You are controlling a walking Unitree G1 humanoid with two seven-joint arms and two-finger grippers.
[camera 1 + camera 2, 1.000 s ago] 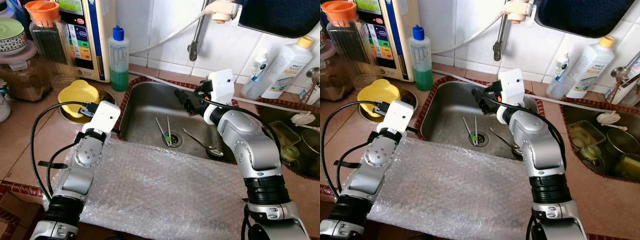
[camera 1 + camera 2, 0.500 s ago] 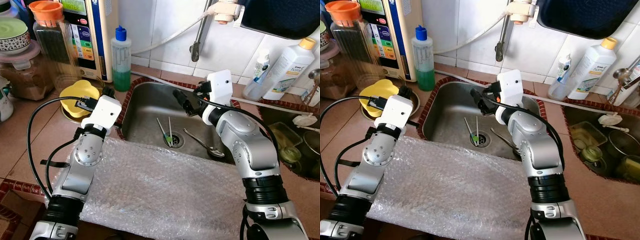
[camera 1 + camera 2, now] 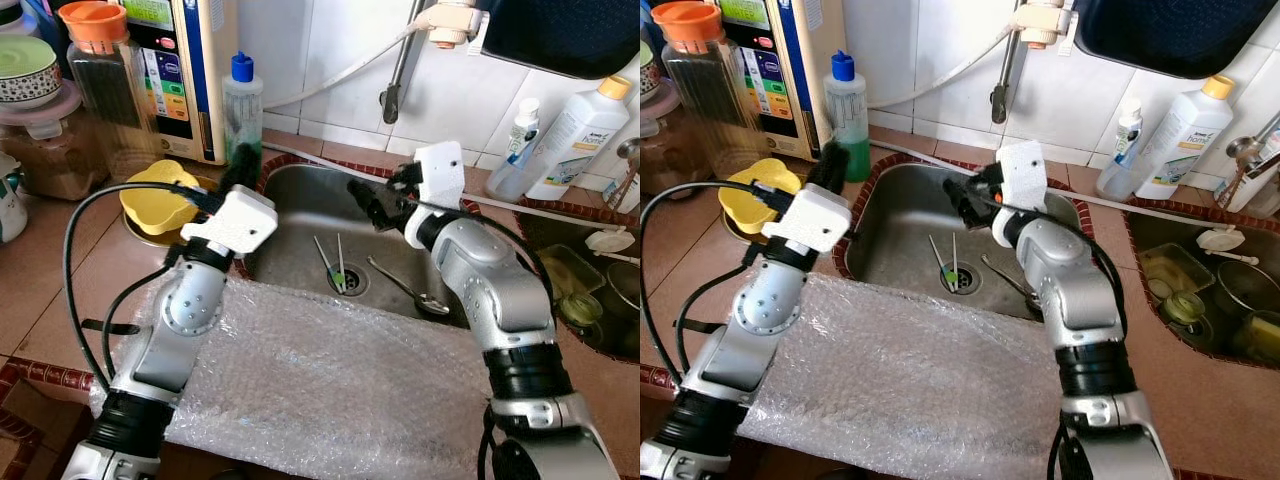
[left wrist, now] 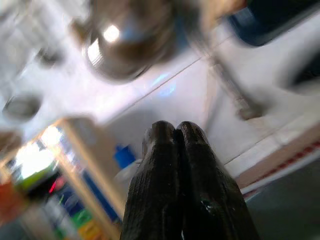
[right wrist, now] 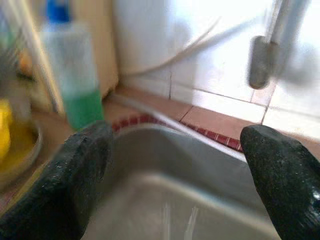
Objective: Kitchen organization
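You are facing a tiled counter (image 3: 60, 270) with a steel sink (image 3: 290, 225) set into it. A sheet of bubble wrap (image 3: 330, 380) lies on the counter at the sink's near edge. Two chopsticks (image 3: 333, 262) and a spoon (image 3: 405, 288) rest on the sink floor by the drain. A green soap bottle (image 3: 242, 118) stands behind the sink's left corner, beside a yellow dish (image 3: 155, 198). Your left gripper (image 3: 240, 165) is raised in front of that bottle, fingers pressed together and empty. Your right gripper (image 3: 365, 200) hangs over the basin, fingers spread apart, holding nothing.
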